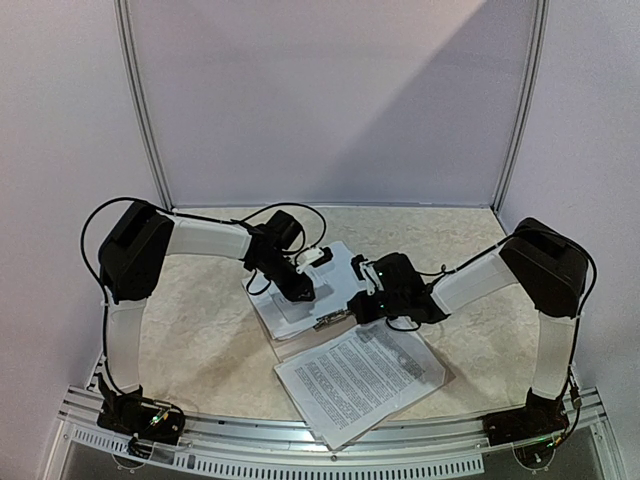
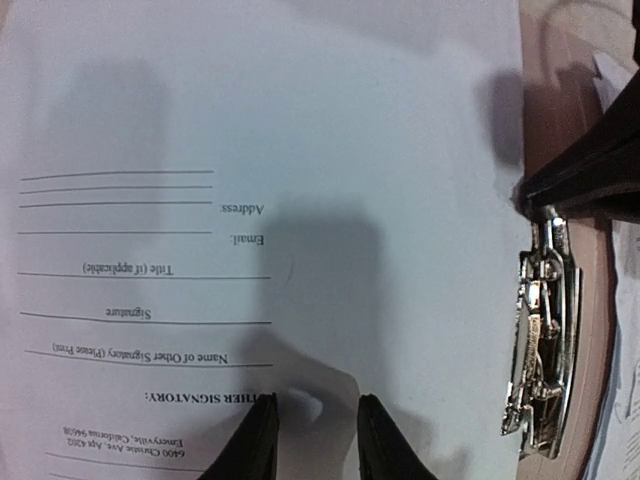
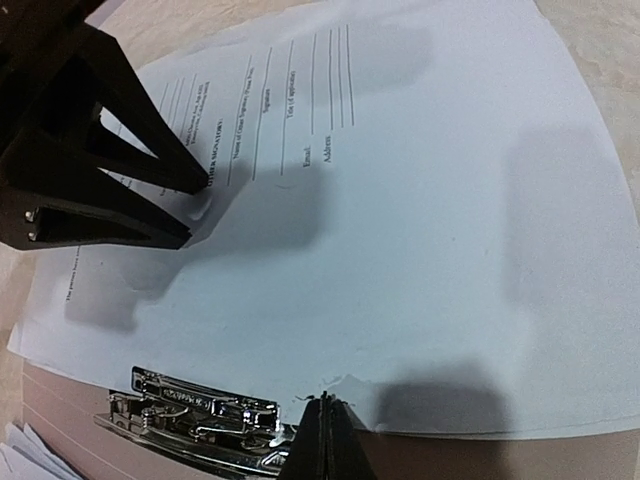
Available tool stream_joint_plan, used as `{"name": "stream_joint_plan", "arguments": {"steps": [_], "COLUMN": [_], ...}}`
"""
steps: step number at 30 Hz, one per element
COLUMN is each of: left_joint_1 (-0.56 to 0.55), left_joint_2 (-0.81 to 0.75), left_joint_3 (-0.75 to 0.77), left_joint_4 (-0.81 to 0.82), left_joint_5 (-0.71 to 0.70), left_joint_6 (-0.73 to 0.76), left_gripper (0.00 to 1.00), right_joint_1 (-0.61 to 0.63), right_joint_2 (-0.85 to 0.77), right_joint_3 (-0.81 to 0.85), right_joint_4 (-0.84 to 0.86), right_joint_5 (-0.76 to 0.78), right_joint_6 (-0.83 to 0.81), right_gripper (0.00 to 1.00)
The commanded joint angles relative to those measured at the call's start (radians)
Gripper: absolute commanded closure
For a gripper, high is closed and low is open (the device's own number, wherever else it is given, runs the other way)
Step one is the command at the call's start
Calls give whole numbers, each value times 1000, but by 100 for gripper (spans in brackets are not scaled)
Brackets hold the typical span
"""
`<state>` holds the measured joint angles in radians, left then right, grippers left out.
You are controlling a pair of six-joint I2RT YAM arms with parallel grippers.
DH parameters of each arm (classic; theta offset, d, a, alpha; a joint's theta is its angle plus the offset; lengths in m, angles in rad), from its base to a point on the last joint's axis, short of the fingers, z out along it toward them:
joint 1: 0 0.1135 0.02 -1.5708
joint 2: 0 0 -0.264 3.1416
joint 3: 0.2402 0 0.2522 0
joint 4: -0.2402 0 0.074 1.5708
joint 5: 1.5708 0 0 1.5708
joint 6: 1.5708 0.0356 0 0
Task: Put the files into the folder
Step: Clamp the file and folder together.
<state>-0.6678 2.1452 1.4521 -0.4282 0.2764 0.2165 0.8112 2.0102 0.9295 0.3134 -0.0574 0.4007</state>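
Note:
A white sheet of the files (image 2: 380,130), with signature lines, lies on the open folder's (image 3: 520,462) far half; it also shows in the top view (image 1: 272,312). My left gripper (image 2: 318,403) is open, both fingertips pressed down on this sheet; it shows too in the top view (image 1: 298,290) and the right wrist view (image 3: 195,208). My right gripper (image 3: 325,400) is shut, its tip at the sheet's ragged edge beside the folder's metal clip (image 3: 195,415). A densely printed stack (image 1: 360,378) lies on the folder's near half (image 1: 295,347).
The beige stone-patterned table top (image 1: 200,330) spreads around the folder. An aluminium rail (image 1: 330,435) runs along the near edge. Light walls with metal frame posts (image 1: 145,120) close the back and sides. Loose cables (image 1: 120,210) hang from both arms.

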Motion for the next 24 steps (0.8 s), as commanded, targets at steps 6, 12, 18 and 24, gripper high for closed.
{"name": "stream_joint_plan", "arguments": {"steps": [6,12,18,24], "left_joint_1": [-21,-21,-21,-21], "left_joint_2": [76,75,78,73], "left_joint_3": [-30,-34,-29,-23], "left_joint_4": [-111,-111,-113,-117], "left_joint_5": [10,8,5,-10], "left_joint_6": [2,3,4,11], "left_gripper": [70,71,71,71], "right_joint_1": [14,14,13,13], "right_joint_2": [199,155,89,-16], "right_joint_3": [-126,-101,-50,23], "right_joint_4": [-594,-605,-596,-587], "right_joint_5": [135,111,27,-49], "right_joint_6": [-53,-63,-60,-61], "right_gripper": [100,100,100,98]}}
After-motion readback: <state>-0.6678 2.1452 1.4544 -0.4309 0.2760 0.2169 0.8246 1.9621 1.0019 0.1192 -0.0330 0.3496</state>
